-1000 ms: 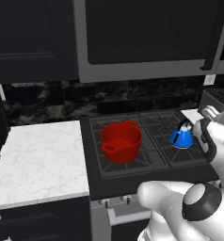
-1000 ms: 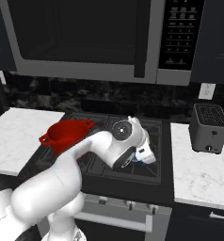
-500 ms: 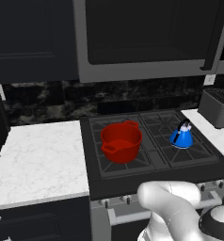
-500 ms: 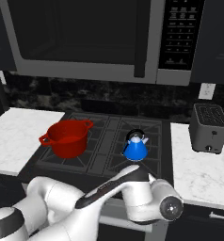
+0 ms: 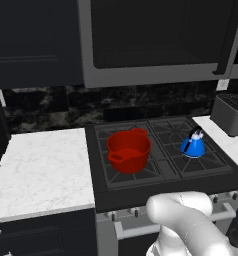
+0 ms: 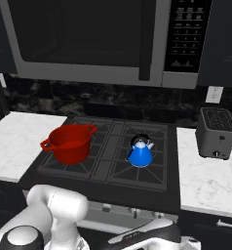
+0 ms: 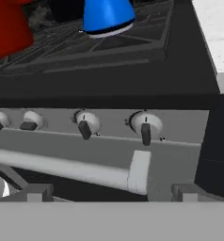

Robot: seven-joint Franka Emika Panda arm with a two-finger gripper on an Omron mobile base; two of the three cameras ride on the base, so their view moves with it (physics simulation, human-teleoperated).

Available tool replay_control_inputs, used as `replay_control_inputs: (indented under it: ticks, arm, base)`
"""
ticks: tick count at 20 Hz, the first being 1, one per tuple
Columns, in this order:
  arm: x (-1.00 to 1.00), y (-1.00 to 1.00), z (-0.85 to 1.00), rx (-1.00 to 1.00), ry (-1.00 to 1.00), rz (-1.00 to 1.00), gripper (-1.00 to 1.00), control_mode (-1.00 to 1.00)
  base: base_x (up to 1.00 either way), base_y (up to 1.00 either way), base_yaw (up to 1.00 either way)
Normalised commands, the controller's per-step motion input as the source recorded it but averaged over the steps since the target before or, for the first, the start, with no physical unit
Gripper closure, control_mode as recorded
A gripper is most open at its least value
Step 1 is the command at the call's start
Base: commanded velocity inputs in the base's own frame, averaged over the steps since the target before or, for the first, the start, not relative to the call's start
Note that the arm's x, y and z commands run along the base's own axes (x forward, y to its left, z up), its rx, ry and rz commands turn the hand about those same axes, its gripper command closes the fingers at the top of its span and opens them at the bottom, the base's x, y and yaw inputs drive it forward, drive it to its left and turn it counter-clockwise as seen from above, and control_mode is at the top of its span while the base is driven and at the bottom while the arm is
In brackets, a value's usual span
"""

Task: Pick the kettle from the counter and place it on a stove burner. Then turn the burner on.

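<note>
The bright-blue kettle (image 5: 193,144) (image 6: 140,152) stands upright on the right front stove burner (image 5: 205,161) (image 6: 137,169), free of the gripper. In the hand view its base (image 7: 107,16) shows at the top, above the stove's front panel. My gripper (image 7: 113,194) is low in front of that panel, open, with its fingertips (image 7: 36,192) wide apart and nothing between them. Straight ahead are two right-hand knobs (image 7: 145,129) (image 7: 85,126). The white marble counter (image 5: 41,165) (image 6: 210,176) flanks the cooktop.
A red two-handled pot (image 5: 128,150) (image 6: 69,142) (image 7: 8,28) sits on the left front burner. A toaster (image 5: 231,114) (image 6: 216,133) stands on the right counter. Two more knobs (image 7: 31,123) and the oven's handle bar (image 7: 62,164) lie left of and below the gripper. A microwave (image 6: 88,39) hangs overhead.
My arm has swung from beside the kettle over the cooktop down to the front of the stove. The kettle and the pot have stayed in place.
</note>
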Motion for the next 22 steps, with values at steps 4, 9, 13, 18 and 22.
replay_control_inputs:
  ticks: [4, 9, 13, 18, 22]
  arm:
    - [0.00, 0.27, -0.38, -0.10, -0.34, 0.00, -1.00, -1.00]
    - [0.40, 0.37, -0.10, -0.06, -0.35, -0.04, -1.00, -1.00]
    - [0.78, 0.29, 0.00, 0.00, -0.09, -0.07, -1.00, -1.00]
    - [0.18, 0.02, 0.00, 0.00, 0.00, -0.01, -1.00, -1.00]
    - [0.00, -0.28, -0.29, 0.01, -0.04, -0.02, -1.00, -1.00]
  base:
    - [0.00, 0.00, 0.00]
    - [0.00, 0.00, 0.00]
    - [0.00, 0.00, 0.00]
    - [0.00, 0.00, 0.00]
    - [0.00, 0.00, 0.00]
